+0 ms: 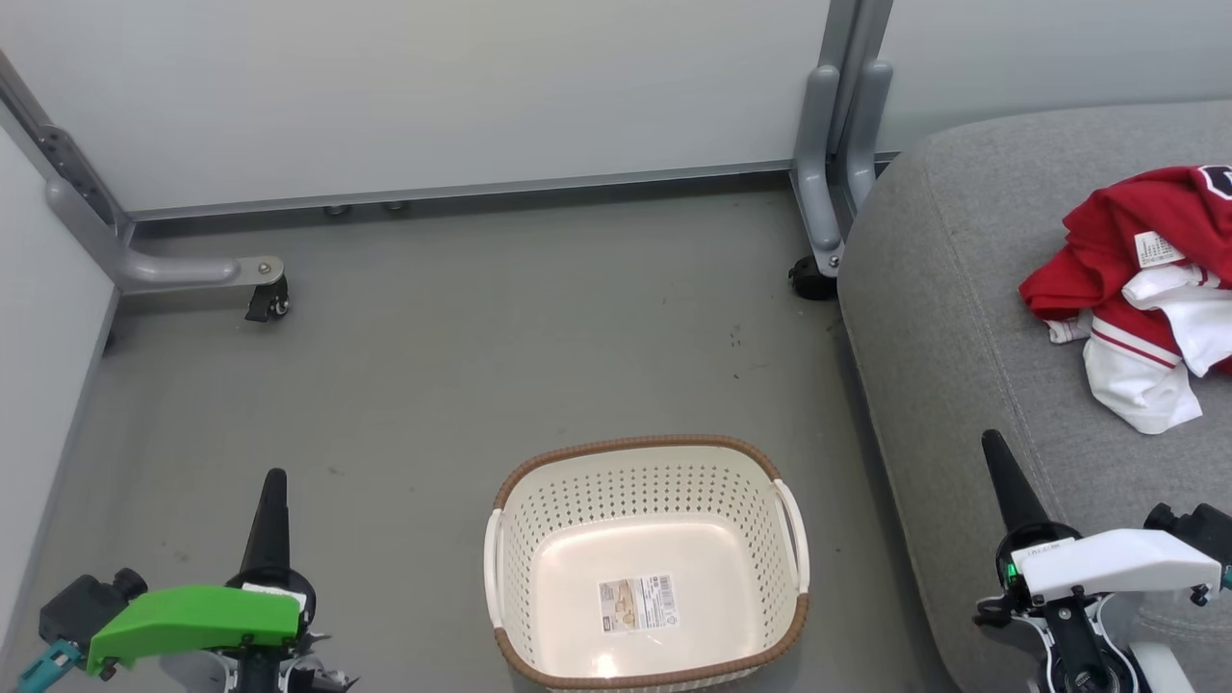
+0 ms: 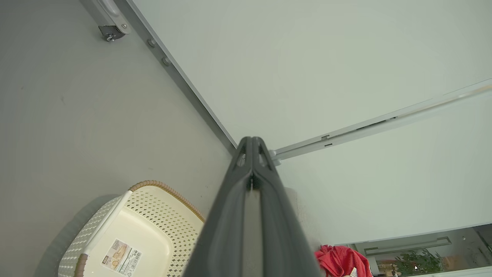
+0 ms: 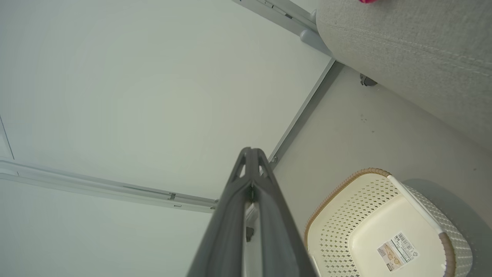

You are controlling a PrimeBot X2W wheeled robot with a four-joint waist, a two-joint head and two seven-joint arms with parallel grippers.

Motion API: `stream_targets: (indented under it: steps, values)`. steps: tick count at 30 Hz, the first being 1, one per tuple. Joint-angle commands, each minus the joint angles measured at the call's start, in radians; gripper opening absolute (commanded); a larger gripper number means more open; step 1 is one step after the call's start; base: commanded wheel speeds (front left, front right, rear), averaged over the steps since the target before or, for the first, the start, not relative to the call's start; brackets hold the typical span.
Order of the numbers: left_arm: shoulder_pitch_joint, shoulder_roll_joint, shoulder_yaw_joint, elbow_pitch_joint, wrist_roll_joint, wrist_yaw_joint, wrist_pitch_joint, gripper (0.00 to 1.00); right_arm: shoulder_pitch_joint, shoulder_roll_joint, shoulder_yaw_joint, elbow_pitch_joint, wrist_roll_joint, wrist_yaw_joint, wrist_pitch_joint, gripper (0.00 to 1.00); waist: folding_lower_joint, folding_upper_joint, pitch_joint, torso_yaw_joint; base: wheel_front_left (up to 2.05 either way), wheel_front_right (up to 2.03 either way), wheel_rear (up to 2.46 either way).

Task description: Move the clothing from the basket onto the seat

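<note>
One crumpled heap of clothing [image 1: 1145, 279], red with white panels and red-striped trim, lies on the seat [image 1: 962, 308] at the right edge of the head view, where the frame cuts part of it off. I read a white tag [image 1: 1157, 248] on the upper red fold. The seat is grey fabric with a rounded corner and a stitched seam. Its corner sits just beside a grey post foot with a black caster [image 1: 811, 279].

The basket [image 1: 630, 446] stands upright on the floor [image 1: 462, 346], left of the seat and apart from it. Its cream base faces the camera and carries a label sticker [image 1: 637, 603]. Brown rim sections run along the far and near sides, white handles along the left and right sides.

Right gripper [image 1: 991, 445]: I see it over the front part of the seat, below the clothing and apart from it, with its white housing behind it. In the right wrist view both fingers press together along their length, with nothing between them.

Left gripper [image 1: 275, 479]: I see it over the floor, left of the basket and apart from it, with its green housing behind it. In the left wrist view its fingers likewise meet at the tips, gripping nothing.

Pale partition panels [image 1: 433, 87] close the floor at the back and left, and a second caster [image 1: 268, 300] stands at the left panel's foot
</note>
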Motion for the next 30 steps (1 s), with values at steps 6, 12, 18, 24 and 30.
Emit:
stream_targets:
  steps: [6,12,18,24,30]
  values:
    - [-0.032,0.0,0.016,-0.001,-0.074,-0.012,0.021,0.0,-0.028,-0.007,-0.01,0.01,0.075,0.001,0.016,0.0,0.0,0.0,-0.005,0.0,0.0,0.0,0.0]
    - [-0.034,-0.003,0.028,0.003,-0.127,-0.019,0.036,0.0,-0.039,-0.006,-0.016,0.021,0.131,0.001,0.026,0.0,0.0,0.0,-0.009,-0.001,0.0,0.0,0.0]
    - [-0.039,-0.006,0.037,0.007,-0.176,-0.022,0.05,0.0,-0.045,-0.006,-0.021,0.032,0.182,0.0,0.036,0.0,0.0,0.0,-0.013,-0.001,0.0,0.0,0.0]
    - [-0.045,-0.009,0.045,0.011,-0.221,-0.028,0.063,0.0,-0.052,-0.005,-0.027,0.042,0.23,0.0,0.046,0.0,0.0,0.0,-0.017,-0.001,0.0,0.0,0.0]
    - [-0.046,-0.012,0.054,0.016,-0.269,-0.031,0.077,0.0,-0.06,-0.003,-0.032,0.052,0.276,0.0,0.056,0.0,0.0,0.0,-0.022,-0.001,0.0,0.0,0.0]
